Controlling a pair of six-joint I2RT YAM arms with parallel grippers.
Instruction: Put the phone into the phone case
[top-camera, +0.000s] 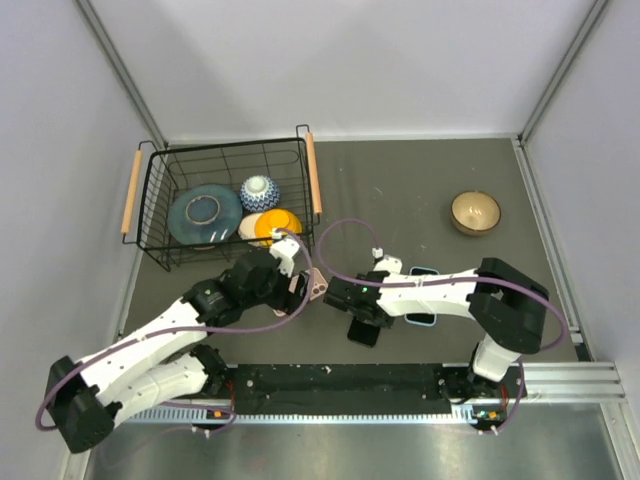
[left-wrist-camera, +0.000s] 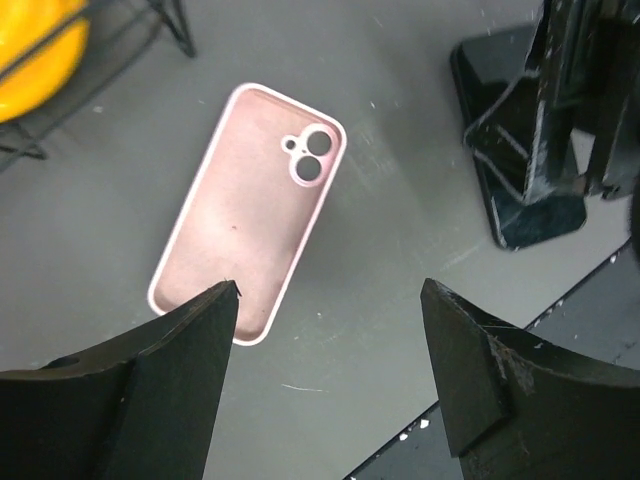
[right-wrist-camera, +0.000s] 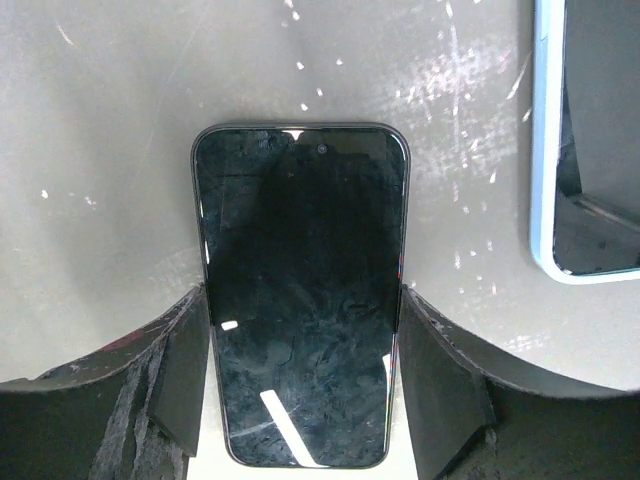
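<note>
The table (top-camera: 420, 200) is grey and flat, with white walls around it. A wire basket (top-camera: 225, 150) of dishes sits at the back left and a small bowl (top-camera: 475, 211) at the back right. The case (left-wrist-camera: 250, 210) lies flat near the middle with its hollow side up. That is good, because the phone has to go down into that hollow. My left gripper (left-wrist-camera: 330, 290) hangs over the near end of the case, with its jaws spread wide and nothing in them. One finger tip covers the case's edge in the wrist view, but it does not touch it. It is still too high to hold the case down so it will not slide. The phone (right-wrist-camera: 300, 250) is near the case, on its right, glass side up. My right gripper (right-wrist-camera: 302, 340) sits over it with one finger on each long side, and the jaws look pressed onto the phone's edges. Holding it by the thin sides keeps the flat back free to drop into the case. A slab with a light blue rim (right-wrist-camera: 590, 150) lies close by on the right, and I leave it alone.
</note>
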